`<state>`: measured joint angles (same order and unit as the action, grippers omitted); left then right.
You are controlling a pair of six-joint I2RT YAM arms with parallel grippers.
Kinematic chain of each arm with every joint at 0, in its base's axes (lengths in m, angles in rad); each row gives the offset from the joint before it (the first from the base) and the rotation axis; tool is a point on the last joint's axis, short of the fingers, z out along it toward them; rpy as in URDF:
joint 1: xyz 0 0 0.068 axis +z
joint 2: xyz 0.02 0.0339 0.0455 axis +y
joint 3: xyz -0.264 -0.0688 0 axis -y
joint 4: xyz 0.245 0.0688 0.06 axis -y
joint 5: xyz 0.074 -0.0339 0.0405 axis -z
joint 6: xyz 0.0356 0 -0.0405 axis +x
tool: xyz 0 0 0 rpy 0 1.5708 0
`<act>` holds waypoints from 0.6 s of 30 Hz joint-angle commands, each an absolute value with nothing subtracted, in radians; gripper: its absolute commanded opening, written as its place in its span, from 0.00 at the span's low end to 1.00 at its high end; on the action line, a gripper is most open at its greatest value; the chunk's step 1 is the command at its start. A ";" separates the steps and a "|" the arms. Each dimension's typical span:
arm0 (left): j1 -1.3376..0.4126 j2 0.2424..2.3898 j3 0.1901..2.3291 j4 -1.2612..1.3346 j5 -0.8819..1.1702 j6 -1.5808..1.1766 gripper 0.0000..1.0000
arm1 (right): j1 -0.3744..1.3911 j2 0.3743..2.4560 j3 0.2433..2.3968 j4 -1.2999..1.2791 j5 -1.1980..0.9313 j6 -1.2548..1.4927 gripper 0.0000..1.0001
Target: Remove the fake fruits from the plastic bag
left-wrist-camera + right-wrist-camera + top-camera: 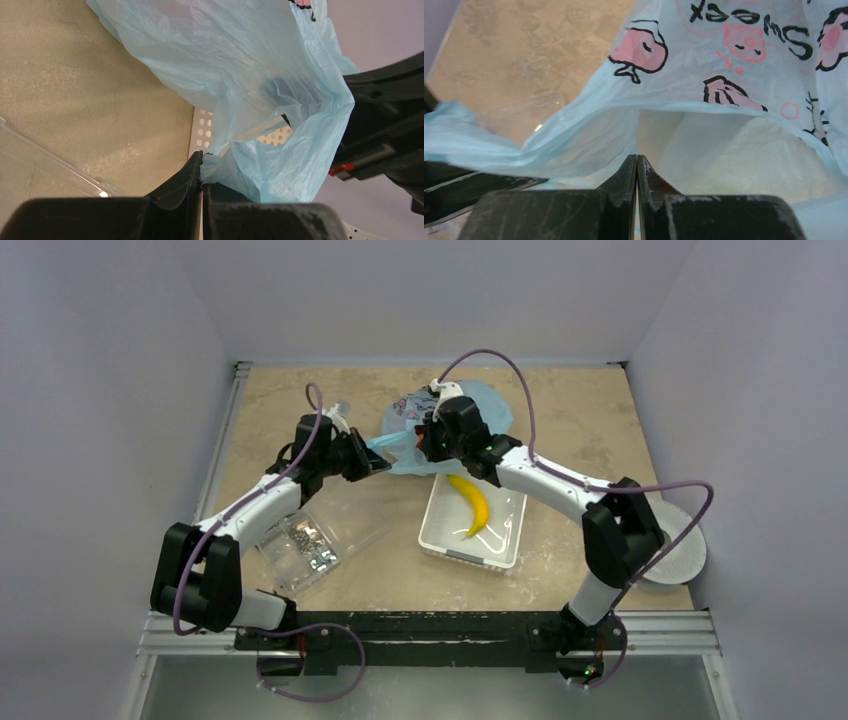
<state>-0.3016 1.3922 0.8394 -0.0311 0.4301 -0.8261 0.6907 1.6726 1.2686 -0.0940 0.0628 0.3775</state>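
The light-blue plastic bag (pixel 455 410) with pink-and-black print sits at the back middle of the table, its near part lifted. My left gripper (pixel 376 462) is shut on a bunched edge of the bag, as the left wrist view shows (pixel 202 172). My right gripper (pixel 432 436) is at the bag's mouth, jaws pressed together (pixel 637 159), and holds nothing. The film is stretched towards my left gripper. The mouth gapes open ahead of the right fingers. A fake fruit, the banana, shows in the white bin.
A white bin (pixel 500 540) with a yellow banana (pixel 470 505) stands just in front of the bag. A clear packet of metal bits (pixel 305 545) lies at the front left. A white perforated disc (pixel 685 555) sits at the right edge.
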 commanded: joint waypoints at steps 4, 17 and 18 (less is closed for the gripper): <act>-0.305 1.362 0.892 -0.024 0.418 -0.819 0.00 | 0.676 1.825 1.389 -0.045 0.231 0.327 0.00; -0.257 1.461 1.031 -0.055 0.453 -0.797 0.00 | 0.501 2.355 2.028 -0.113 0.240 0.172 0.00; -0.238 1.485 1.056 -0.045 0.473 -0.800 0.00 | 0.492 2.395 2.100 -0.136 0.233 0.157 0.00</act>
<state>-0.2897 1.4155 0.9516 -0.0860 0.4171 -0.8093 0.5301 2.2993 1.8793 -0.1120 0.2207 0.2428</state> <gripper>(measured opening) 0.007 0.001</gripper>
